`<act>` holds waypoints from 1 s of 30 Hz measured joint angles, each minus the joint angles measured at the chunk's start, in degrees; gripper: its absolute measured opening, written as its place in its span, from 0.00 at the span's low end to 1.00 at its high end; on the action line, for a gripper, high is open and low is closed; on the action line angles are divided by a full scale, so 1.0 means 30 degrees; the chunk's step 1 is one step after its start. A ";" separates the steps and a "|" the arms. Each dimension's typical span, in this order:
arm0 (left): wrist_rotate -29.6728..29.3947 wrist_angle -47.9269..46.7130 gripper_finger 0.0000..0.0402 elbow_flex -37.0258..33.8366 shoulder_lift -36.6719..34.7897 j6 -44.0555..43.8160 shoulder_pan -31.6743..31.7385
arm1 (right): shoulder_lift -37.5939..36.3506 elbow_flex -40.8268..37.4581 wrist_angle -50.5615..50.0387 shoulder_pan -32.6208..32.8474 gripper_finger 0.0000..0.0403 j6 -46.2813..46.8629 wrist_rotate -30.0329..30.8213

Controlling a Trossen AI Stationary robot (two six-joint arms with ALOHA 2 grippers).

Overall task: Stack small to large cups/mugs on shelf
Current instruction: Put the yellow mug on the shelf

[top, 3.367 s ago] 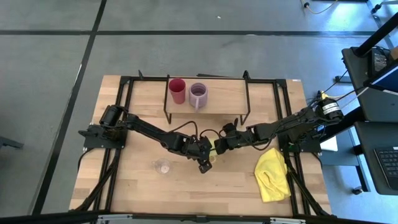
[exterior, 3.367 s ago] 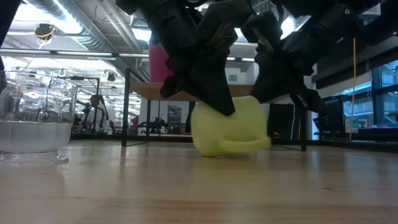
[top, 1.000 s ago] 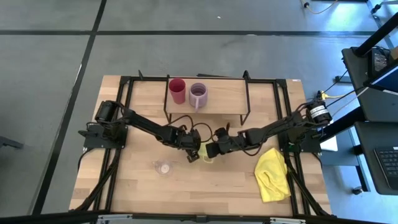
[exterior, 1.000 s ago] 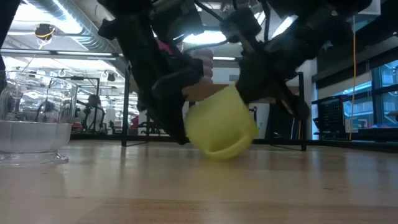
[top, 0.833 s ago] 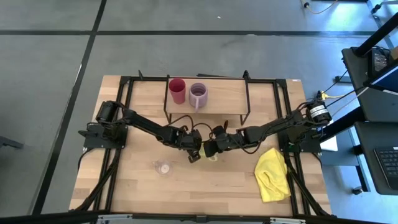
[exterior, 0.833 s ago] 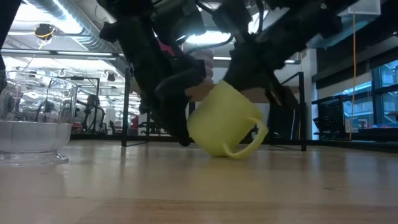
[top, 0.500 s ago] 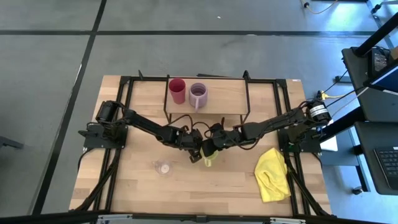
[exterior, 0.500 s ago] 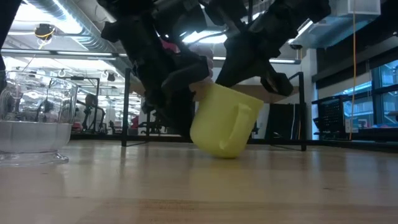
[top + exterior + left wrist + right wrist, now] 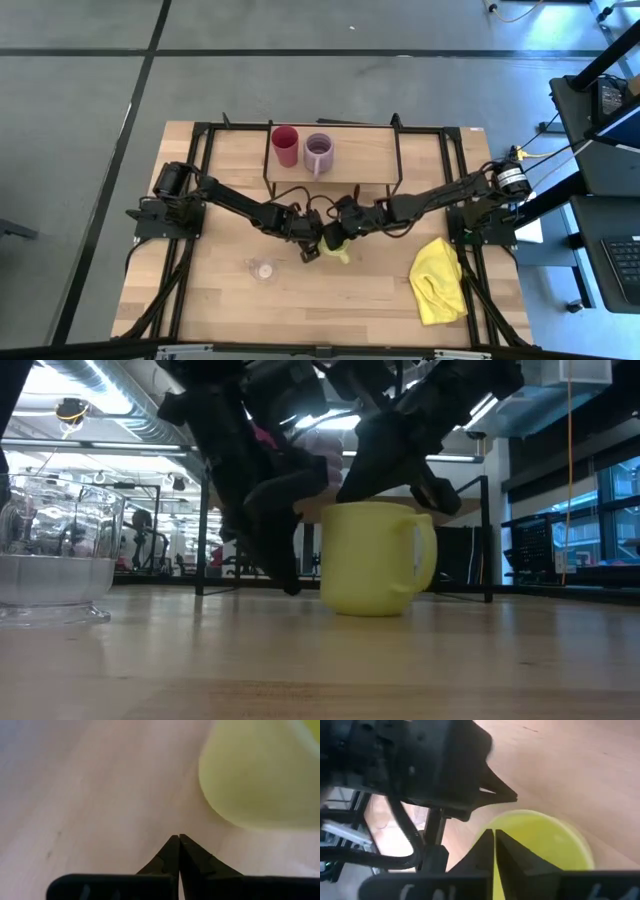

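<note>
The yellow-green mug (image 9: 338,249) (image 9: 375,572) stands upright on its base at mid-table, its handle (image 9: 425,565) toward the right. My left gripper (image 9: 311,250) (image 9: 178,839) is shut, low beside the mug's left side, and a strip of bare table shows between its tips and the mug (image 9: 260,770). My right gripper (image 9: 335,234) (image 9: 494,836) is shut above the mug's rim. The red cup (image 9: 285,146) and the lilac mug (image 9: 318,153) stand on the shelf (image 9: 362,150). The clear glass (image 9: 262,268) (image 9: 55,560) stands on the table to the left. My right gripper comes slanting down from the right with shut fingers. Its tips lie at the mug's rim (image 9: 487,826), on the side toward my left gripper. I cannot tell whether they touch the rim. The mug stands upright on the table.
A yellow cloth (image 9: 438,281) lies near the table's right edge. The shelf's black wire legs (image 9: 398,180) stand just beyond both grippers. Bare wood lies along the near side of the table.
The yellow-green mug has been tipped from lying tilted on its side to standing upright on its base, and its handle has swung round to the right. My right gripper has moved toward the table's left, over the mug, and stayed shut.
</note>
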 joint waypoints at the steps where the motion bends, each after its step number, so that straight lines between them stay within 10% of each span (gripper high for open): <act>1: 0.0380 -0.0076 0.00 0.0000 -0.0014 0.0228 0.0000 | 0.0000 0.0000 0.0266 -0.0066 0.06 -0.0201 -0.0245; 10: -0.1021 -0.0204 0.06 0.0015 -0.2295 -0.1144 -0.1061 | -0.1177 0.0080 0.1835 -0.0722 0.22 -0.2797 -0.2304; 20: -0.1303 0.0225 0.15 -0.0008 -0.2065 -0.3609 -0.1827 | -0.3497 0.0044 -0.7651 -0.1024 0.25 -0.4511 -0.1714; 30: -0.1722 0.0324 0.21 0.0009 -0.2091 -0.5624 -0.2416 | -0.2029 0.0040 -0.6779 -0.0998 0.25 -0.4686 -0.2367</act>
